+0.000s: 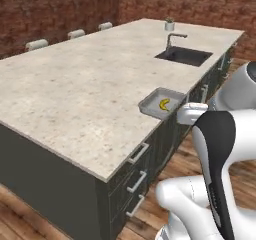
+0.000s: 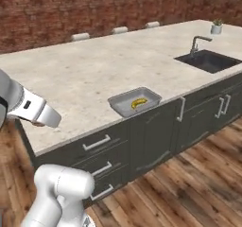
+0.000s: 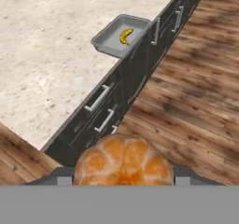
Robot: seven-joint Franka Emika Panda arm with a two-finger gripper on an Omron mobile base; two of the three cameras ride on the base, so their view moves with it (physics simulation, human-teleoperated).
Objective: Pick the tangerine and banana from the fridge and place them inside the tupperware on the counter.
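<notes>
A: Where is the tangerine (image 3: 123, 160)?
B: Bottom centre of the hand view, large and close, set between the two dark tips of the hand (image 3: 123, 178). The hand looks part-closed on it, pinching it across its sides. Below it in that view lie the wooden floor (image 3: 196, 92) and the dark drawer fronts (image 3: 105, 111), so the fruit hangs off the desk's edge, not over it.

A: And the banana (image 1: 164, 104)?
B: Already in the tupperware (image 1: 150, 105), lying on the tray floor. In the left base view the tray sits right of centre, at the near edge of the desk (image 1: 80, 84); in the right base view it sits at centre, also at the edge. The sink (image 1: 184, 56) is well apart, toward the upper right of the left view.

A: How should the tangerine handle?
B: Judged light, round, slightly flattened, with a soft skin that gives. A firm squeeze could bruise it; a loose one could let it roll out. The hold across the widest part looks sound.

A: What does the next move call for?
B: Probably carrying it over the tray and lowering it to the bare part beside the banana. The rim is low, and a round fruit let go from height may bounce or roll out.
</notes>
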